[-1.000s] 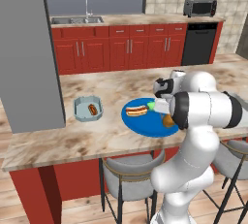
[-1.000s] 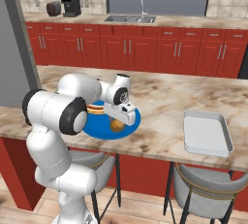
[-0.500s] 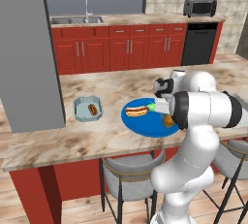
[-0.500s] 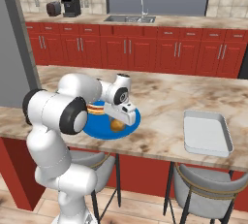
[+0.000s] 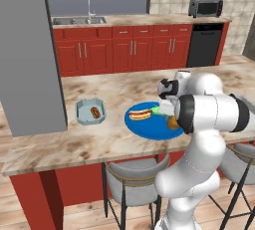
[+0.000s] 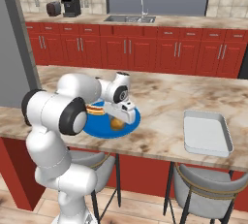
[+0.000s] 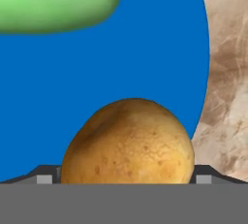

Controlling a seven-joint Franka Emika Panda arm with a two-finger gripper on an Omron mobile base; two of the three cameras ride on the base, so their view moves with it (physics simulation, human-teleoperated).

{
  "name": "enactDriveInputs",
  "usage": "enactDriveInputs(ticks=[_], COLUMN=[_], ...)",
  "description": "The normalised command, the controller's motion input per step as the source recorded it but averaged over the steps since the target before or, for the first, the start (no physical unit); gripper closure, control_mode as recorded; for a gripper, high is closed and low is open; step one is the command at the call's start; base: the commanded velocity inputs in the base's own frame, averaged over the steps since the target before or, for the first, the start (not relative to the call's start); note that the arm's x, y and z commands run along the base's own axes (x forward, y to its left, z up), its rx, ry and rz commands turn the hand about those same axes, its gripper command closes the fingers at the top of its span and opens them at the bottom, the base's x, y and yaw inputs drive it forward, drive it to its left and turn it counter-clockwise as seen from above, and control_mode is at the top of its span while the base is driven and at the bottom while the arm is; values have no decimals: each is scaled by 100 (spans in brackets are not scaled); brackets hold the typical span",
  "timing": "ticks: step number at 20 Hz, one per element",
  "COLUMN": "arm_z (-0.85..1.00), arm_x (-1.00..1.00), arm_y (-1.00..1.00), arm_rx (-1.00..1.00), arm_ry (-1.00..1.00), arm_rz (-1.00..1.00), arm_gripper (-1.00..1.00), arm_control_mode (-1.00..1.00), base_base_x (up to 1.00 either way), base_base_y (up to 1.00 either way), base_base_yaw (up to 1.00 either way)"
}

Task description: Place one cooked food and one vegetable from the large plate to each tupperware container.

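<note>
The gripper (image 6: 121,117) is down at the potato (image 7: 128,143) on the large plate (image 5: 149,127), jaws closed on either side of it. It is needing to lift the potato next. The plate's near rim is sitting near the tabletop (image 6: 160,97) edge; open marble is stretching right toward the larger container (image 6: 207,132).

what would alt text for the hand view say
A brown potato sits close up on the large blue plate, gripped between the pincer's dark finger tips. A pale green vegetable lies at the top left, and marbled counter shows at the right.
</note>
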Motion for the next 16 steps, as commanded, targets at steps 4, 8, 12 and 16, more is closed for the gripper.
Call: enactDriveInputs(ticks=[4, 8, 12, 16], arm_z=[65, 68, 42, 21], arm_x=[-2, 0, 7, 33], arm_y=[28, 64, 99, 100], arm_rx=[0, 0, 0, 0], arm_ry=[-15, -26, -19, -7], arm_rz=[7, 19, 23, 24], arm_gripper=[100, 100, 100, 100], arm_control_mode=[-100, -100, -100, -100], base_base_x=[0, 0, 0, 0], base_base_y=[0, 0, 0, 0], base_base_yaw=[0, 0, 0, 0])
